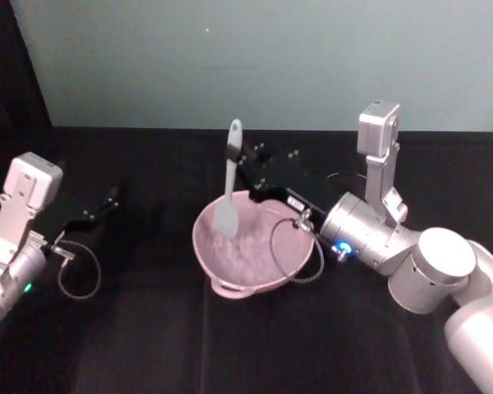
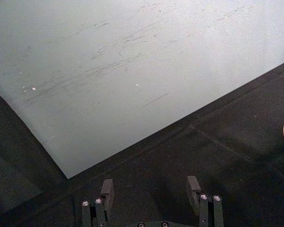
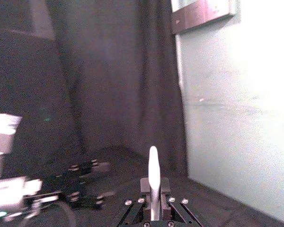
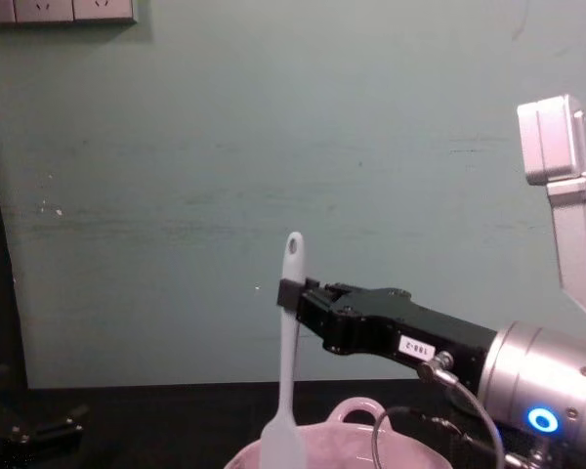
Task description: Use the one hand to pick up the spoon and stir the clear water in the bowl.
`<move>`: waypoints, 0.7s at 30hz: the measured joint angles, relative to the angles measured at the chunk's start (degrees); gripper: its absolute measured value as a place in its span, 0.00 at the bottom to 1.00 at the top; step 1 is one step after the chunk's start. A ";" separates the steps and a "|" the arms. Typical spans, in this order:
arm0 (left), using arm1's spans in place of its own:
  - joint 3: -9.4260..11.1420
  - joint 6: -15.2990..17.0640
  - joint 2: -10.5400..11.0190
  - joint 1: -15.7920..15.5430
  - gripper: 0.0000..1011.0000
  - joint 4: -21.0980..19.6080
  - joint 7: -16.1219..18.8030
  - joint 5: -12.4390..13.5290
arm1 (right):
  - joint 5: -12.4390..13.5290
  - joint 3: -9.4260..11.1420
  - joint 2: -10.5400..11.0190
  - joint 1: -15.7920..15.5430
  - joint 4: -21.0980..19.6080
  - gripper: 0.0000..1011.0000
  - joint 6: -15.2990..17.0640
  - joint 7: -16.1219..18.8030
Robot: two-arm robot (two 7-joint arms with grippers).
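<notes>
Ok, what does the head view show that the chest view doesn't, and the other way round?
Head view: the whole bowl from above, with the head of the spoon inside it, plus the left gripper parked off to the left over the black table.
Chest view: a side-on look, with the hole at the spoon's tip, the white label on the right gripper, and wall sockets at top left.
Both: the right gripper shut on the spoon's handle, the spoon nearly upright, head down in the pink bowl.

Dim scene. Glare whitens the pale wall [image 3: 260,85] beside my right wrist; the black table [image 1: 131,345] lies in shadow.
</notes>
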 joint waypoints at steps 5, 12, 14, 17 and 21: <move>0.00 0.00 0.00 0.00 1.00 0.00 0.00 0.00 | -3.18 1.00 -1.46 1.60 3.89 0.12 -4.47 -2.33; 0.00 0.00 0.00 0.00 1.00 0.00 0.00 0.00 | -7.03 2.42 0.57 1.16 2.06 0.12 -4.61 -5.23; 0.00 0.00 0.00 0.00 1.00 0.00 0.00 0.00 | -7.34 2.70 2.02 0.40 -0.18 0.12 -2.41 -5.17; 0.00 0.00 0.00 0.00 1.00 0.00 0.00 0.00 | -6.89 3.12 3.48 -0.62 -2.71 0.12 0.33 -4.27; 0.00 0.00 0.00 0.00 1.00 0.00 0.00 0.00 | -5.03 3.83 5.65 -2.71 -7.15 0.12 4.49 -2.07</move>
